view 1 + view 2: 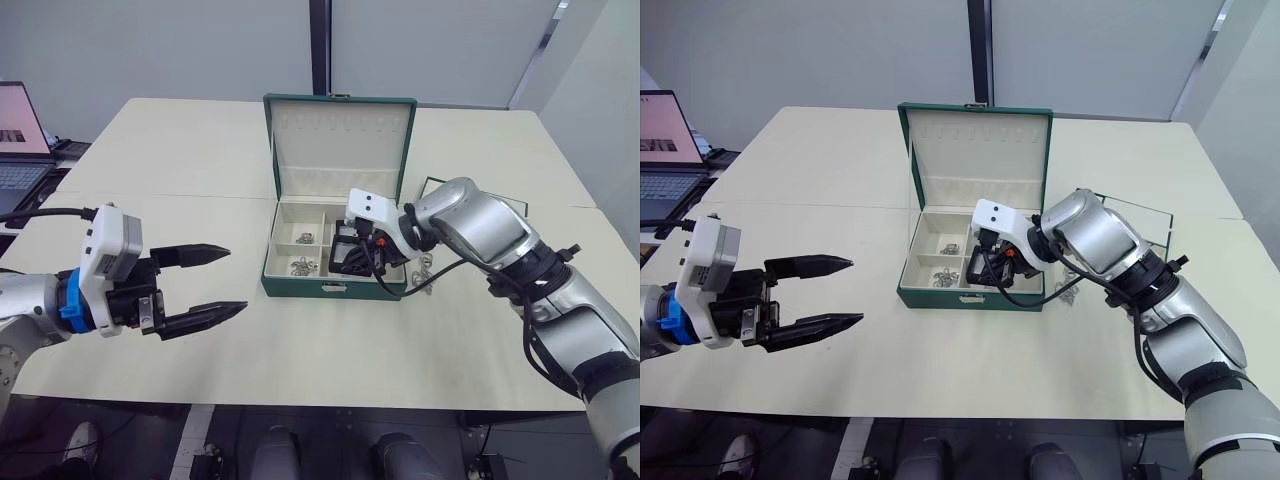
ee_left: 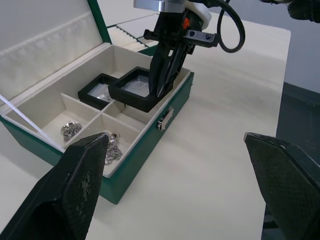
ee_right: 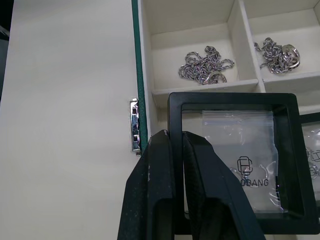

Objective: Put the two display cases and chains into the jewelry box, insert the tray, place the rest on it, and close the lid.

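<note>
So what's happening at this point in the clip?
The right tool is shut on a display case, holding it over the right side of the open jewelry box. A second case already lies in that section. Two bunches of chains sit in the small compartments on the box's left. The lid stands upright. The left tool is open above the table, apart from the box.

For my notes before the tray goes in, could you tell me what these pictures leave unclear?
- Tray: in the eye views, the right arm hides most of it.
- Chains on the table beside the jewelry box: too small to count.
- Second display case: partly covered by the display case in the right gripper.
</note>
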